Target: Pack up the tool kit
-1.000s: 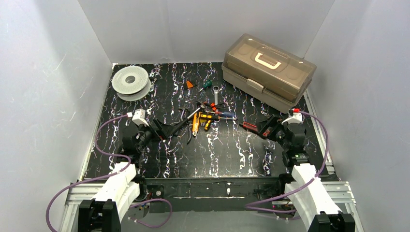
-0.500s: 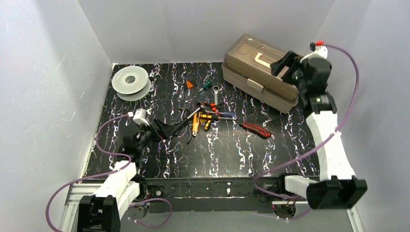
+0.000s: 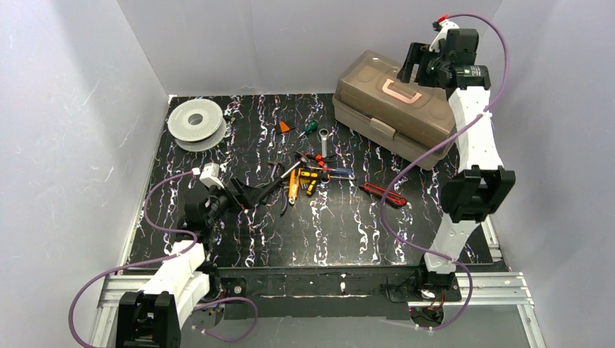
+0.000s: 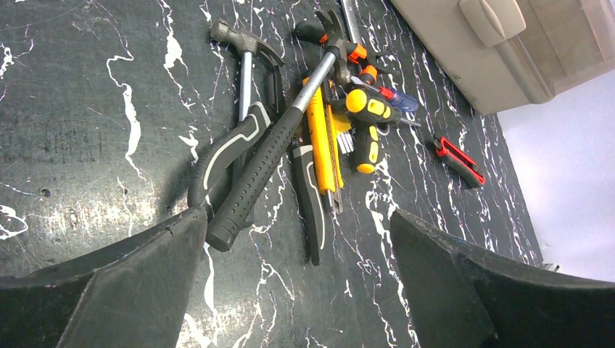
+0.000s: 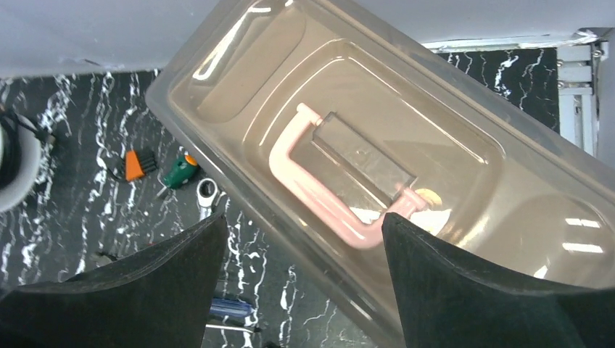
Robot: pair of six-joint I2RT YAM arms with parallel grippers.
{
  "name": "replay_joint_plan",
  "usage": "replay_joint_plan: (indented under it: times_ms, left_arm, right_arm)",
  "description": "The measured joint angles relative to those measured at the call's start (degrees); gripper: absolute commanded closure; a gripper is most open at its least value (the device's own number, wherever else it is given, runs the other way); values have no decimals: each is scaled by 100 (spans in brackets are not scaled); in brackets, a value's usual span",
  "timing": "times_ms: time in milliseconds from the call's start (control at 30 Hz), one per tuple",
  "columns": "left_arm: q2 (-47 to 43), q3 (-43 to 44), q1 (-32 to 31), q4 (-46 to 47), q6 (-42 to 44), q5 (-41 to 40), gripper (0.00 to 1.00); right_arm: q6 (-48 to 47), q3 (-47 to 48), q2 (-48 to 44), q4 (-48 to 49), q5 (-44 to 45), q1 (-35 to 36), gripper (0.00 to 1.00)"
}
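Nearest the bases, the left end effector (image 3: 246, 194) sits wide and empty beside the loose tools (image 3: 312, 174) on the desk (image 3: 341, 232); farther back, the right end effector (image 5: 299, 239) hovers wide over the handle (image 5: 319, 199) of the closed toolbox (image 3: 377, 98) at far right (likely about to open it, needing a descent to lid or latch); no writing is legible
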Motion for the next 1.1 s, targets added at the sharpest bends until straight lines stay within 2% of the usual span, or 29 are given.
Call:
replay_joint_plan:
  times_ms: [267,567,767,900,1100]
  left_arm:
    - [76,0,0,61,2,2,2]
    - [214,0,0,125,0,24,2]
    - [273,0,0,149,-22,57,2]
    - [282,0,0,208,-46,94,2]
    - [282,0,0,251,-66,136,2]
  right_arm:
    - [-684,772,920,-409,-535,9,13]
    - [-1113,555,1115,-535,-1257,28,15]
    - [-1478,-2,1036,-192,-892,188,19]
    - [-1762,-577,708,199,-184,487,26]
    - [-1652,-1084,319,334,234,774,32]
